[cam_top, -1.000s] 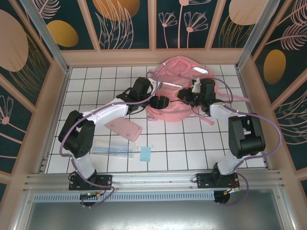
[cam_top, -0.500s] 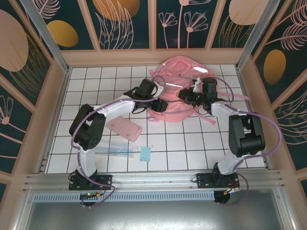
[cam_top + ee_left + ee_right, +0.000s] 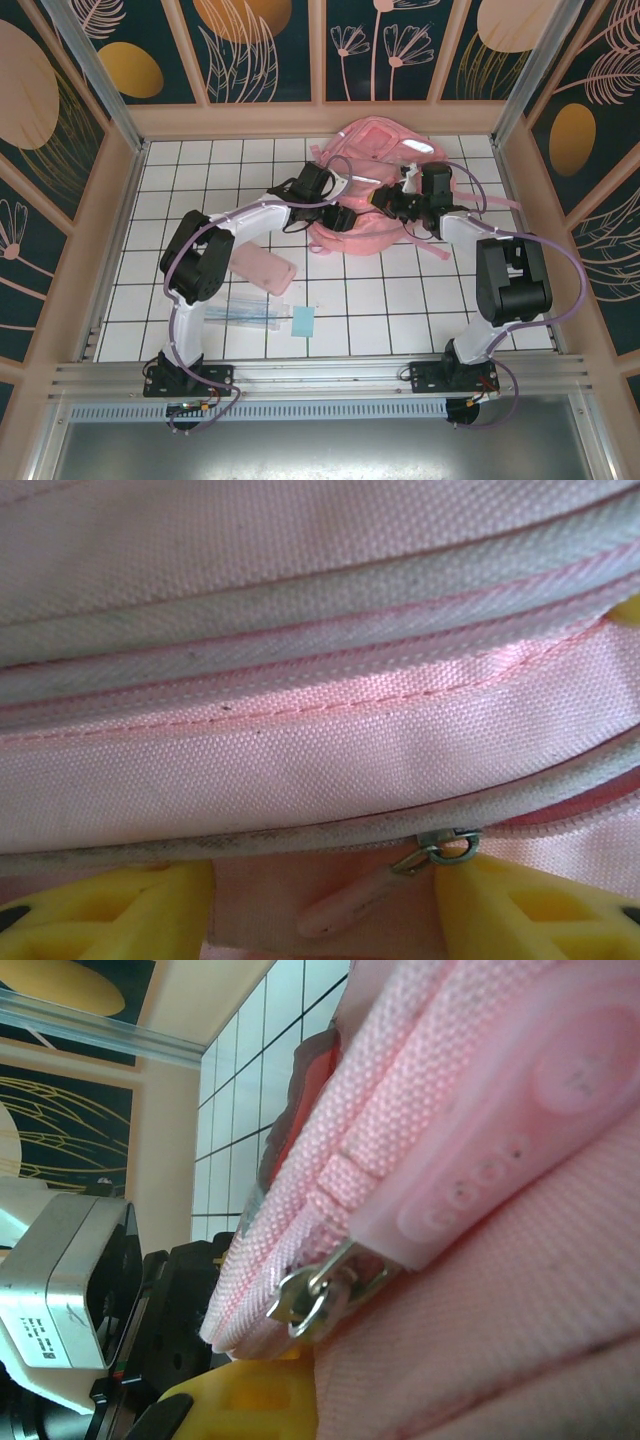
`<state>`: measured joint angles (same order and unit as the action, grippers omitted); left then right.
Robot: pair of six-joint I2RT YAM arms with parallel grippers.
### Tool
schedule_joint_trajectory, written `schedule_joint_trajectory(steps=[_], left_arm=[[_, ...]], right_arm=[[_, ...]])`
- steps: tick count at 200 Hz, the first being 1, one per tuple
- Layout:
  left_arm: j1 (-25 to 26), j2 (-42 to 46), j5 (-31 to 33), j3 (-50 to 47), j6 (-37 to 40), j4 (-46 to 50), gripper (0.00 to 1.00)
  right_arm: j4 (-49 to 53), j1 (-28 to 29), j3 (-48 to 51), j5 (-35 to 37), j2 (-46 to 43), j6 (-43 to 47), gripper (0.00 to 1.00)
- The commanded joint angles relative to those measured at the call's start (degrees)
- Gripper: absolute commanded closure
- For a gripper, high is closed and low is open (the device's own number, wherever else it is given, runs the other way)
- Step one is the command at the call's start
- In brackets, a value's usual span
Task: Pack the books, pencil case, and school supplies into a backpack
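Your left hand (image 3: 343, 216) sits against the near-left edge of the backpack (image 3: 372, 140), and its wrist camera shows it released: the two yellow fingertips (image 3: 120, 910) stand apart with a small pink zipper pull (image 3: 345, 910) hanging in the gap between them, touching neither as far as you can see. Just above that pull runs a partly open zipper line along the pink fabric. Your right hand (image 3: 388, 200) is just to the right of the left one, on the same near edge of the bag, and it is clenched on the backpack, with the zipper seam pressed against its yellow finger (image 3: 240, 1395); a metal slider (image 3: 320, 1295) with a pale rubber tab (image 3: 500, 1160) sits right above that finger. The pencil case (image 3: 260, 268) lies flat on the table (image 3: 400, 300), nearer the bases than your left hand and off to its left. Nearer still lie the clear packet (image 3: 240, 310) and, just beside its right end, the light-blue pad (image 3: 303, 321), all well apart from both hands.
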<state>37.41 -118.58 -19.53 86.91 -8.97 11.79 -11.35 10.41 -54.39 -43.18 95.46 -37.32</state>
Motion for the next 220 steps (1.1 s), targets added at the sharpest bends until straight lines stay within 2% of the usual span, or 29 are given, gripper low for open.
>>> schedule_joint_trajectory(steps=[1, 10, 26, 45, 55, 100, 138, 183, 204, 220], left_arm=[[0.72, -1.34, -4.87, -0.20, 1.98, 1.01, 0.43], [0.73, -1.39, -4.85, -0.48, 2.11, 1.28, 0.51], [0.71, -1.07, -3.78, -0.78, 2.20, 1.63, 0.72], [0.69, 0.10, -0.13, -0.78, 2.42, 2.48, 0.86], [0.63, 0.91, 1.81, -0.95, 2.76, 3.07, 1.00], [-1.09, 3.51, 12.78, -1.54, 3.57, 6.47, 1.00], [-3.10, 4.81, 19.37, -1.79, 2.43, 9.92, 1.00], [-4.50, 4.45, 19.73, -1.88, 2.39, 7.41, 1.00], [-6.88, 2.13, 21.36, -1.07, 2.64, 6.78, 1.00], [-8.48, 0.47, 18.45, 1.55, 2.38, 10.78, 1.00]], right_arm=[[-3.41, 0.54, -3.27, -4.20, 0.43, 1.46, 1.00], [-3.41, 0.53, -3.45, -4.22, 0.49, 1.46, 1.00], [-3.46, 0.51, -3.44, -4.00, 0.32, 1.45, 1.00], [-2.73, 0.49, -3.53, -3.64, 0.02, 1.89, 1.00], [-2.17, 0.41, -3.55, -3.52, -0.21, 2.20, 1.00], [0.74, 0.33, -3.49, -1.77, -1.31, 3.96, 1.00], [2.92, 0.27, -3.70, 0.03, -1.93, 5.06, 1.00], [3.49, 0.26, -3.87, -0.03, -2.04, 5.48, 1.00], [5.66, 0.18, -4.54, -0.07, -2.47, 7.79, 1.00], [7.96, -0.53, -5.20, 2.11, -2.39, 10.24, 1.00]])
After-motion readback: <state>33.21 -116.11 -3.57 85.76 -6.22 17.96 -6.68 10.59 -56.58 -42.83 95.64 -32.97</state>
